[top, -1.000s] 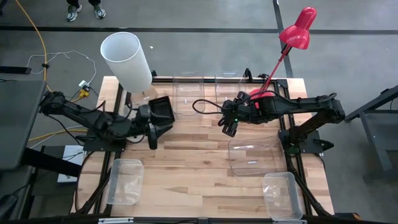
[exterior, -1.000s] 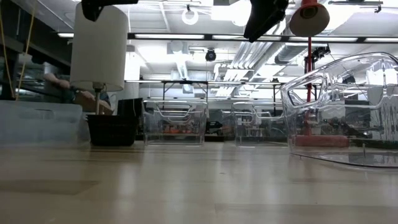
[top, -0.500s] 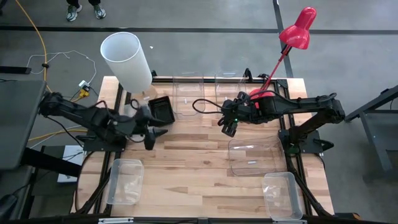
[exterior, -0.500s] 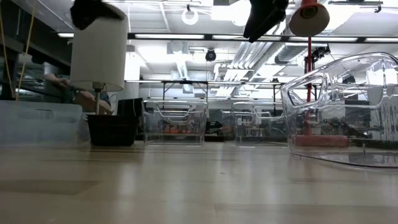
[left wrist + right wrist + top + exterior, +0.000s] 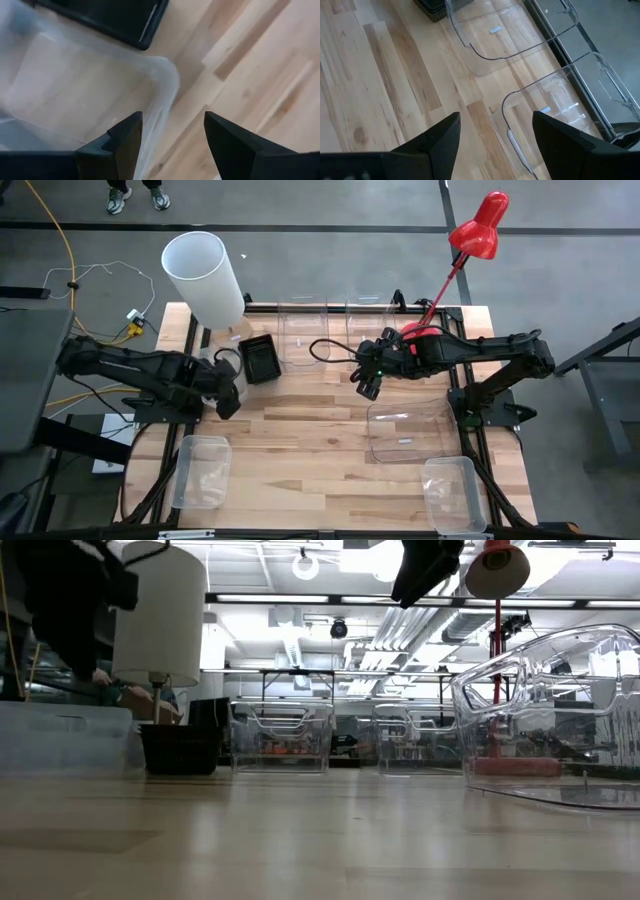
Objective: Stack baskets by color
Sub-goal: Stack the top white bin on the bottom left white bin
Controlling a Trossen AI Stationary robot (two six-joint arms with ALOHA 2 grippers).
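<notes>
Beside the lampshade (image 5: 205, 278) sits a small black perforated basket (image 5: 259, 358); both claws partly open.

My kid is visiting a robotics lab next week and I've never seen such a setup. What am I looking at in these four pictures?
It is a two-armed robot at a wooden table, sorting plastic baskets. One picture looks straight down from above, one looks level across the tabletop, and two come from cameras on the arms' wrists.

From above, the left gripper hangs at the left side of the table and the right gripper hangs near the middle. Both are open and hold nothing.

On the table are a small black basket, two clear baskets at the far edge, a larger clear one on the right, and two frosted white ones at the near corners. The tall white cylinder and red lamp are not baskets.
</notes>
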